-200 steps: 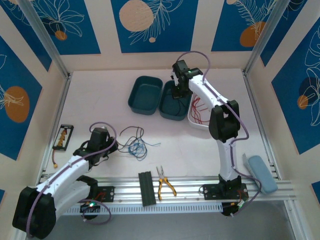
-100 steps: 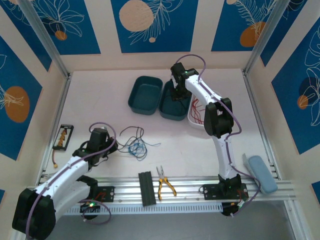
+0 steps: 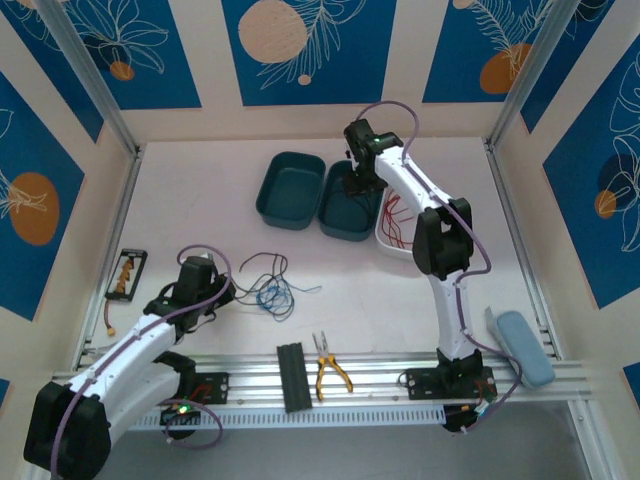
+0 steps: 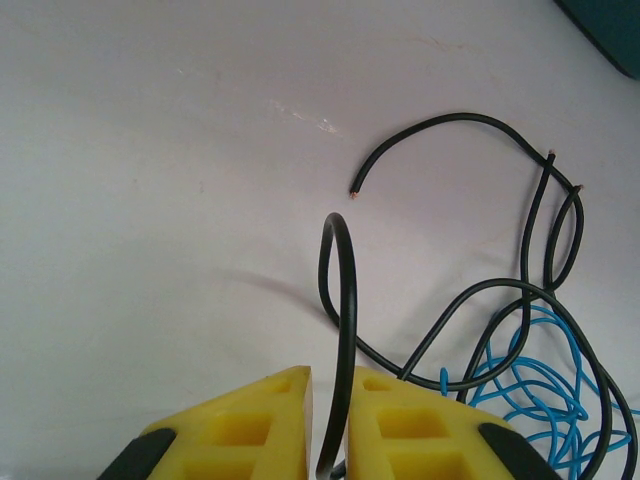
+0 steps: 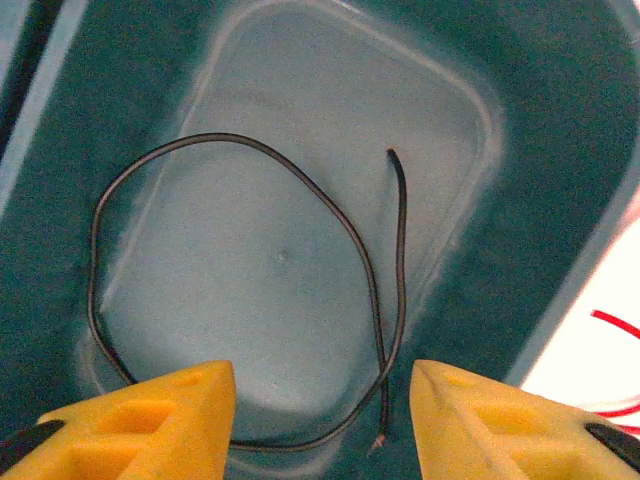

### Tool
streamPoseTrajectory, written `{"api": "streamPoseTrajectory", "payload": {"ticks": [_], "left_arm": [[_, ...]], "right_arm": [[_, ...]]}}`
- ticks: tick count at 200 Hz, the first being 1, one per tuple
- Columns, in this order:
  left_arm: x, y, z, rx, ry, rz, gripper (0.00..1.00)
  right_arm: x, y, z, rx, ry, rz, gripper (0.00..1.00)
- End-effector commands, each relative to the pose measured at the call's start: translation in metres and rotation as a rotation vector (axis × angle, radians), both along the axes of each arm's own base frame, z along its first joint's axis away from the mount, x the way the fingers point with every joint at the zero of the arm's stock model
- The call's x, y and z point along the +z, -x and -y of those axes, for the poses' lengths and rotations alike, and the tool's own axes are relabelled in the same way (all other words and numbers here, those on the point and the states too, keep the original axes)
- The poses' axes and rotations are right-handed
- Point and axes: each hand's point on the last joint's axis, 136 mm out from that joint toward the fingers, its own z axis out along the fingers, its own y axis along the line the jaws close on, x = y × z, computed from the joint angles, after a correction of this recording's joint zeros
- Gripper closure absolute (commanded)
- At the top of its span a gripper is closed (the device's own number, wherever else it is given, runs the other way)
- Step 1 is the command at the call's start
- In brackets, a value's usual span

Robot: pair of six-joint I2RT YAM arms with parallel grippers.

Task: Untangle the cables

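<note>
- Near the front left of the table [image 3: 200, 200], the left end effector [image 3: 222, 293] sits beside a small heap of cables.
- Its yellow fingers [image 4: 400, 410] are slightly open around a black cable [image 4: 349, 320]. That cable stands up between them and curls over at the top.
- Just past the fingers, more black loops lie mixed up with a blue cable [image 4: 530, 370]. The loops cross each other, so this heap is not sorted yet.
- At the back of the table, the right end effector [image 3: 357, 185] hangs over a dark green bin [image 3: 340, 222].
- Its fingers are spread wide apart and hold nothing.
- A second black cable [image 5: 230, 137] lies loose in one big loop on the floor of that bin, right under the spread fingers.
- Red cables [image 3: 397, 215] lie in a white tray [image 3: 392, 248] just beside the green bin, apart from the heap.
- I think the step now is to pull the upright black cable free of the blue one.
- That move needs a slow pull away from the heap, so the black cable slides out of the loops.
- If the pull is too fast, the blue cable may drag along with it.
- The right end effector may need to come to the heap and hold the blue cable down.
</note>
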Motion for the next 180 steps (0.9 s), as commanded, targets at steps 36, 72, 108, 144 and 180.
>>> {"api": "streamPoseTrajectory", "payload": {"ticks": [36, 72, 108, 144, 180], "left_arm": [[0.016, -0.004, 0.007, -0.046, 0.025, 0.027, 0.87], [0.036, -0.012, 0.018, -0.108, 0.057, 0.098, 0.93], [0.074, -0.023, 0.029, -0.224, 0.027, 0.253, 0.93], [0.122, -0.032, 0.037, -0.324, -0.014, 0.437, 0.92], [0.162, -0.038, 0.051, -0.411, -0.009, 0.565, 0.93]], "right_arm": [[0.072, 0.054, -0.044, 0.048, -0.113, 0.139, 0.36], [0.077, 0.107, -0.095, 0.153, -0.25, 0.151, 0.3], [0.079, 0.151, -0.132, 0.282, -0.334, 0.196, 0.19], [0.086, 0.179, -0.147, 0.367, -0.458, 0.244, 0.16], [0.091, 0.194, -0.151, 0.399, -0.564, 0.242, 0.18]]}}
